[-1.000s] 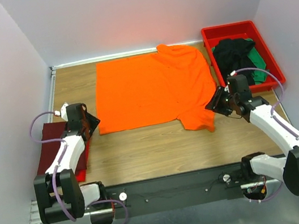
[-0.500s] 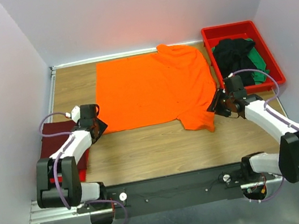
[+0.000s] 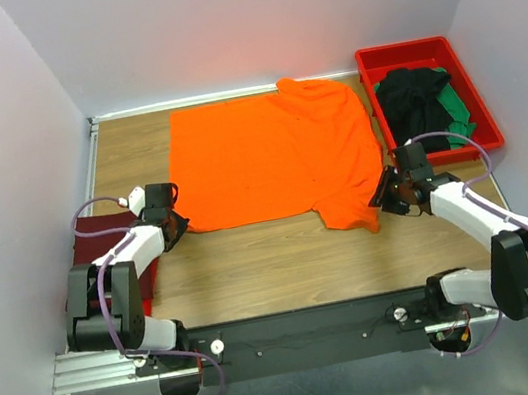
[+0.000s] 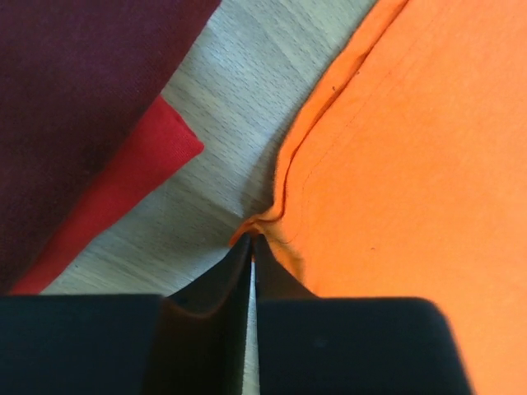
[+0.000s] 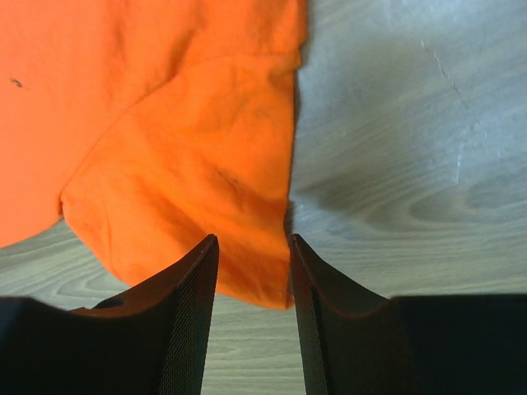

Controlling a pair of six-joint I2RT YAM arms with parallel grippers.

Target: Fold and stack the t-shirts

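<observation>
- Left gripper (image 4: 251, 239): jaws pinched closed on the orange t-shirt (image 3: 268, 161), at its hem corner.
- Right gripper (image 5: 253, 239): jaws apart, the sleeve edge lying between them.
- Red tray (image 3: 402, 51), beyond the right jaws: black t-shirt (image 3: 412, 97) and green t-shirt (image 3: 453, 111) inside.

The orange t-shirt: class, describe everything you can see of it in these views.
The orange t-shirt is bright, soft-looking cloth with stitched hems, spread nearly flat on the wooden table, one sleeve lying rumpled at its near right corner. The left pincer is closed on its near left corner, bunching the hem there. The right pincer stands open over the sleeve's edge.
</observation>
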